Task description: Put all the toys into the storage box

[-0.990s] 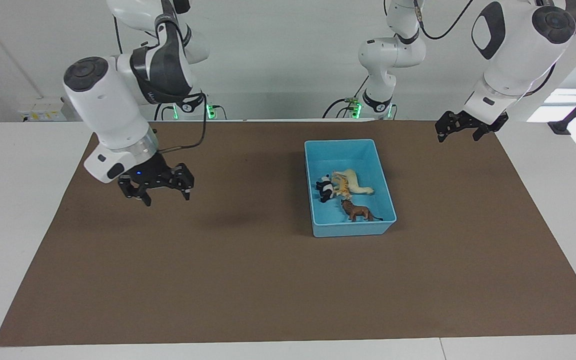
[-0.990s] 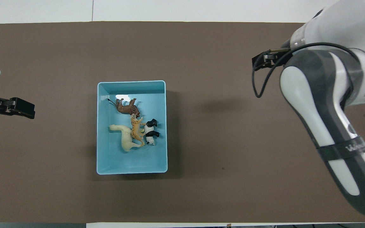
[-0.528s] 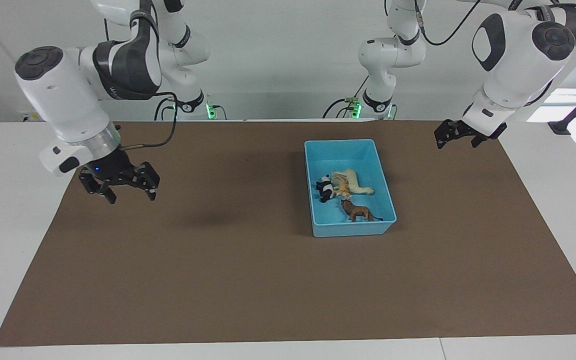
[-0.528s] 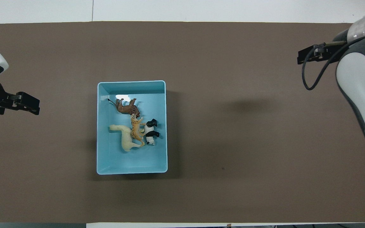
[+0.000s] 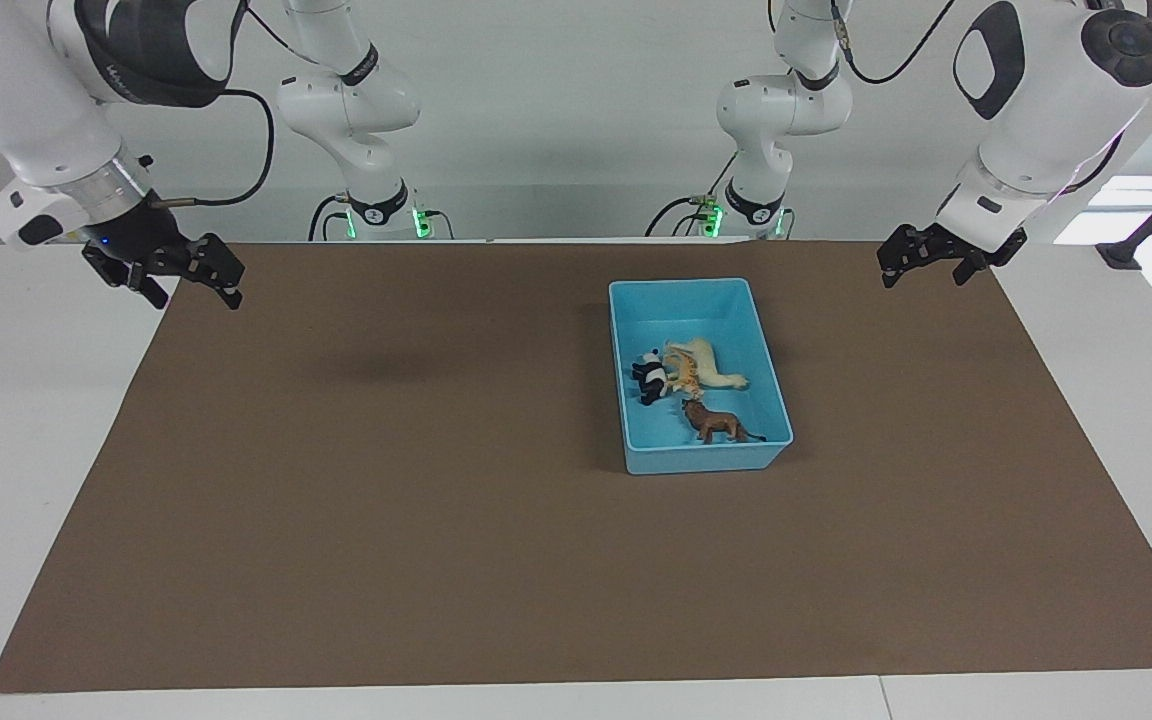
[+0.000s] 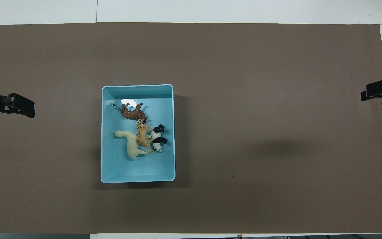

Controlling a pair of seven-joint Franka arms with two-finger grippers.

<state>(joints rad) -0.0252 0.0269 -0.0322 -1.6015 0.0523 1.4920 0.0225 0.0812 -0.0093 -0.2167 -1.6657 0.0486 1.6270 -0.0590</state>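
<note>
scanning from the right end effector [image 5: 188, 285], released and empty over the mat's edge well clear of the storage box [image 5: 726, 292], we find panda [image 5: 649, 378], tiger [image 5: 683, 376], camel [image 5: 711, 362] and lion [image 5: 714, 424] inside it. the left end effector [image 5: 929, 262] hangs released too; only a stray sweep could tip the box.

tiger [image 6: 141, 135]: partly hidden | right end effector [image 6: 375, 90]: cut off by overhead edge
</note>
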